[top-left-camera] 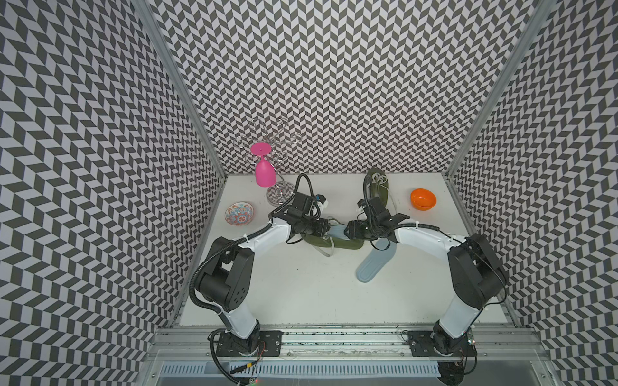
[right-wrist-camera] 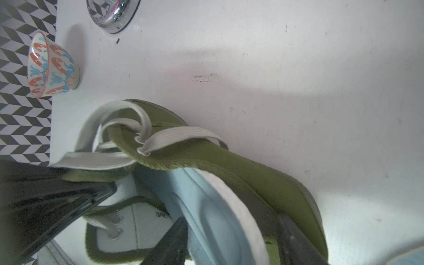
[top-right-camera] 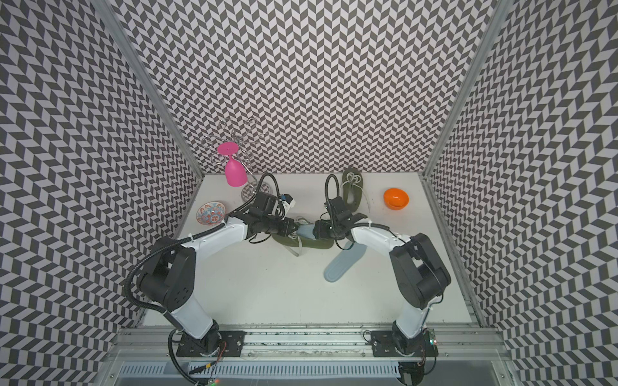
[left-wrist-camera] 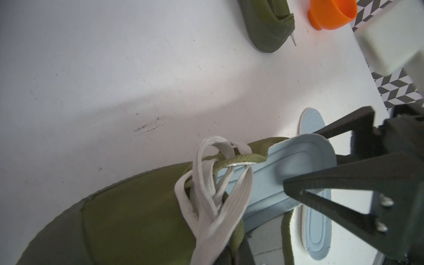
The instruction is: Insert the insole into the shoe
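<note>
Shoe (left-wrist-camera: 137, 218) holds insole (left-wrist-camera: 286, 156) partway.

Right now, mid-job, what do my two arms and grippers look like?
The left arm and right arm share white shells, black joints and black ribbed cable conduit with white zip ties. The left gripper and right gripper are black, with tapered triangular fingers.
</note>
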`<state>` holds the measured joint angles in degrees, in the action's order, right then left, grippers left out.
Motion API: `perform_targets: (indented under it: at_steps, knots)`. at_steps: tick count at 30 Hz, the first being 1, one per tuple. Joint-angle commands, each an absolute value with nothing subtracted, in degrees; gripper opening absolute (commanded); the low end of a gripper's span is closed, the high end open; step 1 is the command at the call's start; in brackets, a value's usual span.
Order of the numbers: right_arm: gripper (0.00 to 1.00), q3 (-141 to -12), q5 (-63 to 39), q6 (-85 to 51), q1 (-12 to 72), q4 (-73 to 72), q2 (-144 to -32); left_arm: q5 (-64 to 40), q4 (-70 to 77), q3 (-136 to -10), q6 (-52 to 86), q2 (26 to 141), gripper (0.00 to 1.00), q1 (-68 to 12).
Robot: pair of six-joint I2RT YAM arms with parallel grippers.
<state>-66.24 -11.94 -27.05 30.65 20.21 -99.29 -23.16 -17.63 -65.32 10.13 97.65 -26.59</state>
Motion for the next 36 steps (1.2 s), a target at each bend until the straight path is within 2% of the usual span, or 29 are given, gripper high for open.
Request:
perform_targets:
  at_steps: [1,4,12,16,23,29,36]
  knots:
    - [0.62,-65.03,-13.64,-27.92,29.83,19.21,-96.06,-22.72,-14.29,-65.65,10.38,96.53,0.0,-26.49]
    - [0.57,-63.16,-13.62,-28.99,29.29,17.6,-94.63,-23.3,-14.09,-65.74,10.42,96.9,0.0,-26.54]
    - [0.23,-63.81,-20.08,-29.58,28.62,14.38,-97.88,-23.53,-13.82,-66.07,10.28,96.77,0.0,-26.98]
    - [0.15,-63.4,-22.06,-30.72,28.74,12.16,-98.51,-23.7,-14.1,-66.36,9.78,96.81,0.0,-27.2]
    - [0.11,-68.66,-22.78,-30.68,30.82,11.58,-103.75,-29.19,-14.59,-66.89,7.13,96.82,0.0,-29.22]
    - [0.09,-75.12,-14.57,-26.83,33.71,18.02,-108.13,-32.82,-12.45,-66.39,8.51,96.01,0.0,-28.16]
    - [0.08,-74.0,-6.76,-23.75,33.39,22.07,-111.84,-34.89,-11.26,-65.67,8.87,93.89,0.0,-26.66]
